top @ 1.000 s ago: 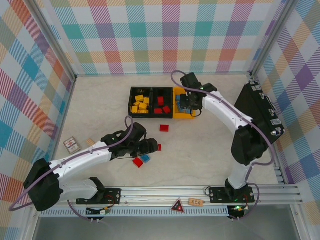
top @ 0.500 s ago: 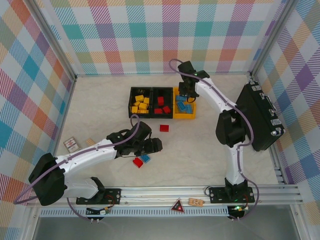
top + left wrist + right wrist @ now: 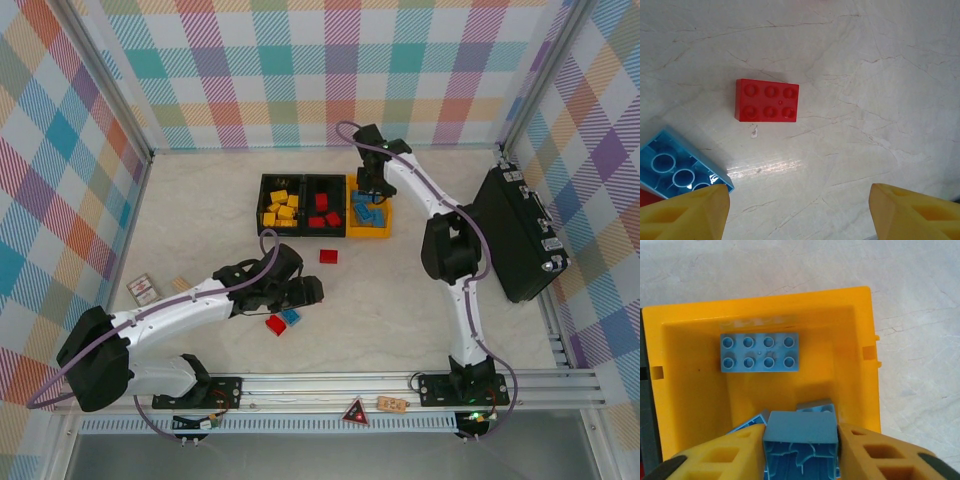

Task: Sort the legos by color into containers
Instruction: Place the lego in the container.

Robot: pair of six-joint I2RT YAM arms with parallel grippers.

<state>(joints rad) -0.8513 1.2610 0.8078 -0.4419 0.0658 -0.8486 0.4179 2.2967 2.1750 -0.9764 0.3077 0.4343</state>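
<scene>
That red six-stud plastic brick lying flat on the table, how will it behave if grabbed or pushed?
The red six-stud plastic brick looks rigid, so it probably won't flex in a grip. It lies flat, studs up, so a push would likely slide it over the smooth table, not tip or roll it.

walls (image 3: 300, 70): pastel plaid, multi-col.
table (image 3: 865, 100): cream, grey veins
bins (image 3: 303, 205): 2 blk, 1 yel-orange
legos (image 3: 767, 100): yel, red, blue
tool fingers (image 3: 685, 215): yel

Containers (image 3: 303, 234): three in a row, two black, one yellow-orange. Loose on the near side of them: three red legos (image 3: 328, 256), one blue lego (image 3: 291, 317). Near-left of them, two cards (image 3: 145, 290). Right, one hard case (image 3: 520, 235).
</scene>
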